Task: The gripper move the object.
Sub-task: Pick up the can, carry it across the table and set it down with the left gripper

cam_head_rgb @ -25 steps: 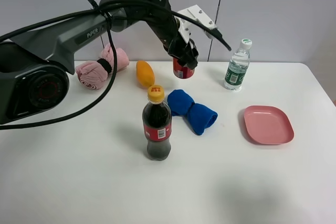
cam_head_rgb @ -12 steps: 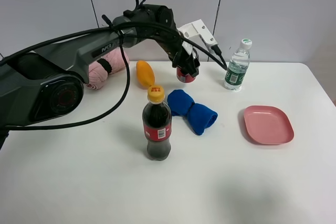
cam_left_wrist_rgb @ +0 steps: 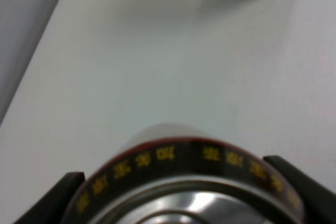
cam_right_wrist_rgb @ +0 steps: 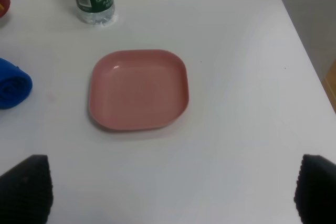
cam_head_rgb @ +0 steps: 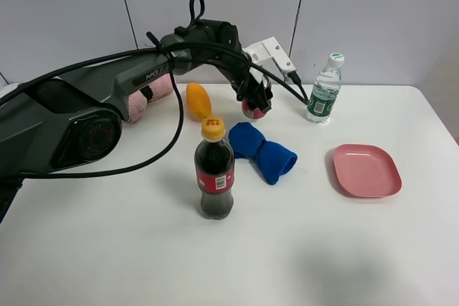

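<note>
Can sits at 1 o'clock from the cola bottle and 9 o'clock from the water bottle.

High view: over the last second the left gripper has stayed on it. The can has crept toward 6 o'clock, so I judge the move under way.

Left wrist view: the silver top sits at the bottom of the frame with a dark finger tight against each side. The jaws are clamped on the can, a grip the high view hides.

Right wrist view: the right gripper is spread wide and empty near the pink plate. The high view misses it.
</note>
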You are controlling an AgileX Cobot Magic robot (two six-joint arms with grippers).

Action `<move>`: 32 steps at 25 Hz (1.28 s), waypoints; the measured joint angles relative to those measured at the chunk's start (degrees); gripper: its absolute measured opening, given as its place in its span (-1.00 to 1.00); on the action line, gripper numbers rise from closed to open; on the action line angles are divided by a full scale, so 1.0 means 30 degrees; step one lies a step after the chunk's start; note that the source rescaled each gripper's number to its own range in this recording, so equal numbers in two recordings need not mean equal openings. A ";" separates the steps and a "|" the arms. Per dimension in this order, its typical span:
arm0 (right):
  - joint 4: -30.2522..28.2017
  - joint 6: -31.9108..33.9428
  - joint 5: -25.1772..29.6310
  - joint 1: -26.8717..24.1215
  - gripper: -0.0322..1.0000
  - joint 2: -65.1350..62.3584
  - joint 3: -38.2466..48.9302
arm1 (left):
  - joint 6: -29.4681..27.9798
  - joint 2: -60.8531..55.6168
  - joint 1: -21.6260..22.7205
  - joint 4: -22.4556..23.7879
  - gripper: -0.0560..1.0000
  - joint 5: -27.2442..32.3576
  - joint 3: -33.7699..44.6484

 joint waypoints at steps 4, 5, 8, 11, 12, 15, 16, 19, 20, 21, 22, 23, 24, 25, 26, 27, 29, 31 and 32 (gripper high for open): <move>0.0000 0.0000 0.0000 0.0000 1.00 0.0000 0.0000 | 0.0000 0.0397 0.0000 -0.0019 -0.88 0.0000 0.0000; 0.0000 0.0000 0.0000 0.0000 1.00 0.0000 0.0000 | 0.0000 0.0443 0.0000 -0.0019 -0.88 0.0000 0.0000; 0.0000 0.0000 0.0000 0.0000 1.00 0.0000 0.0000 | 0.0037 0.0527 0.0000 -0.0097 -0.88 -0.0066 -0.0015; 0.0000 0.0000 0.0000 0.0000 1.00 0.0000 0.0000 | 0.0037 0.0541 0.0000 -0.0271 -0.88 -0.0102 -0.0015; 0.0000 0.0000 0.0000 0.0000 1.00 0.0000 0.0000 | 0.0037 0.0548 0.0000 -0.0308 -0.88 -0.0084 -0.0015; 0.0000 0.0000 0.0000 0.0000 1.00 0.0000 0.0000 | -0.0004 0.0564 0.0000 -0.0393 -0.88 0.0046 -0.0039; 0.0000 0.0000 0.0000 0.0000 1.00 0.0000 0.0000 | -0.0020 0.0564 0.0000 -0.0441 -0.88 0.0088 -0.0039; 0.0000 0.0000 0.0000 0.0000 1.00 0.0000 0.0000 | -0.0023 0.0564 0.0000 -0.0496 -0.87 0.0114 -0.0039; 0.0000 0.0000 0.0000 0.0000 1.00 0.0000 0.0000 | -0.0023 0.0564 0.0000 -0.0496 -0.78 0.0114 -0.0039; 0.0000 0.0000 0.0000 0.0000 1.00 0.0000 0.0000 | -0.0023 0.0564 0.0000 -0.0522 -0.58 0.0114 -0.0039; 0.0000 0.0000 0.0000 0.0000 1.00 0.0000 0.0000 | -0.0040 0.0564 0.0000 -0.0520 -0.32 0.0048 -0.0039; 0.0000 0.0000 0.0000 0.0000 1.00 0.0000 0.0000 | -0.0040 0.0564 0.0000 -0.0545 -0.12 0.0019 -0.0057; 0.0000 0.0000 0.0000 0.0000 1.00 0.0000 0.0000 | -0.0040 0.0564 0.0000 -0.0545 -0.02 -0.0007 -0.0061; 0.0000 0.0000 0.0000 0.0000 1.00 0.0000 0.0000 | -0.0040 0.0564 0.0000 -0.0589 0.06 -0.0007 -0.0061; 0.0000 0.0000 0.0000 0.0000 1.00 0.0000 0.0000 | -0.0040 0.0564 0.0000 -0.0628 0.09 -0.0007 -0.0061; 0.0000 0.0000 0.0000 0.0000 1.00 0.0000 0.0000 | -0.0040 0.0564 0.0000 -0.0645 0.12 -0.0007 -0.0061; 0.0000 0.0000 0.0000 0.0000 1.00 0.0000 0.0000 | -0.0040 0.0564 0.0000 -0.0669 0.13 -0.0007 -0.0075; 0.0000 0.0000 0.0000 0.0000 1.00 0.0000 0.0000 | -0.0040 0.0564 0.0000 -0.0797 0.13 -0.0007 -0.0075; 0.0000 0.0000 0.0000 0.0000 1.00 0.0000 0.0000 | -0.0040 0.0542 0.0000 -0.0889 0.13 0.0013 -0.0075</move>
